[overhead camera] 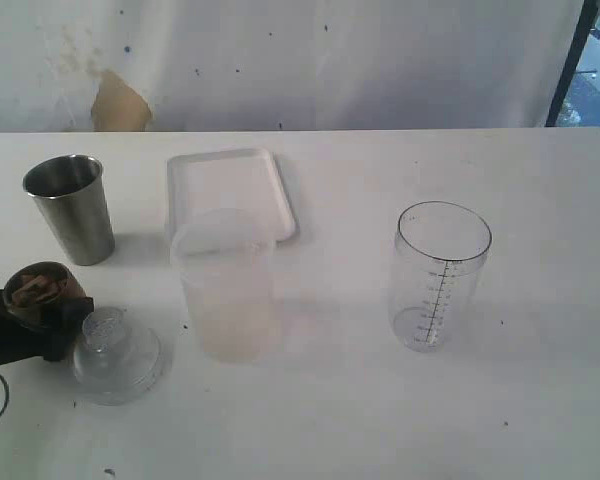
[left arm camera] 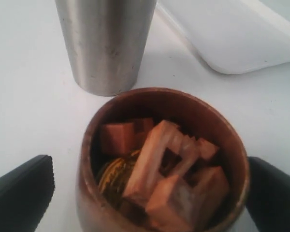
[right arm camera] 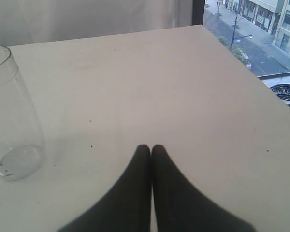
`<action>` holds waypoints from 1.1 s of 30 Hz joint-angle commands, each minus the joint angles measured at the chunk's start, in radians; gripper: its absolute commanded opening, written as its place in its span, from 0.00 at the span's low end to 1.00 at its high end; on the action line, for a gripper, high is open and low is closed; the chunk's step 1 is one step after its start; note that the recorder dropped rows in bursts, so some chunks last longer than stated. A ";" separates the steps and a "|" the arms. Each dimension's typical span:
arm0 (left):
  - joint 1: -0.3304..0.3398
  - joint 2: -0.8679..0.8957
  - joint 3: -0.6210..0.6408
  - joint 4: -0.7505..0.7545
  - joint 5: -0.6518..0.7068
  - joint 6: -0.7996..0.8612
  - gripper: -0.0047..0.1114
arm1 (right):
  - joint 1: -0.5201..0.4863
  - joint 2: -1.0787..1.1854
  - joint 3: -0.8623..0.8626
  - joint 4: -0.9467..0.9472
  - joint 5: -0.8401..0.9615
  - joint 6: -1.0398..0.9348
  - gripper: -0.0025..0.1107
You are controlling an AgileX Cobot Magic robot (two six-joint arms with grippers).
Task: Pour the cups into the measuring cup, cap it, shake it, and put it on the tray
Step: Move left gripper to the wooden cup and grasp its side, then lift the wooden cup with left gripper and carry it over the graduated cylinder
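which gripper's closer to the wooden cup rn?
Left. The left gripper is open, with a finger on each side of the wooden cup. The right gripper is shut over bare table near the measuring cup, well away from the wooden cup.

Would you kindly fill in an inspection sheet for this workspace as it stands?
Surface: white table, a few dark specks, no spills seen.
Job's things: steel tumbler upright; wooden cup holding wooden pieces; measuring cup upright, empty; white tray, nothing seen on it.
Clutter: frosted plastic tumbler just in front of the tray in the exterior view; clear domed lid beside the wooden cup.
Grippers: left gripper open, straddling the wooden cup; right gripper shut, holding nothing.
Cables: dark loop at the table's left edge.
Surroundings: stained white backdrop; window onto a street.
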 commanded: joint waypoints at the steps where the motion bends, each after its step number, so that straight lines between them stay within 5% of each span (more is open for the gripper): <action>1: -0.003 0.044 -0.025 -0.002 -0.011 -0.007 0.94 | 0.003 -0.005 0.001 -0.003 -0.005 0.004 0.02; 33: -0.003 0.129 -0.125 0.022 -0.022 0.005 0.94 | 0.003 -0.005 0.001 -0.003 -0.005 0.004 0.02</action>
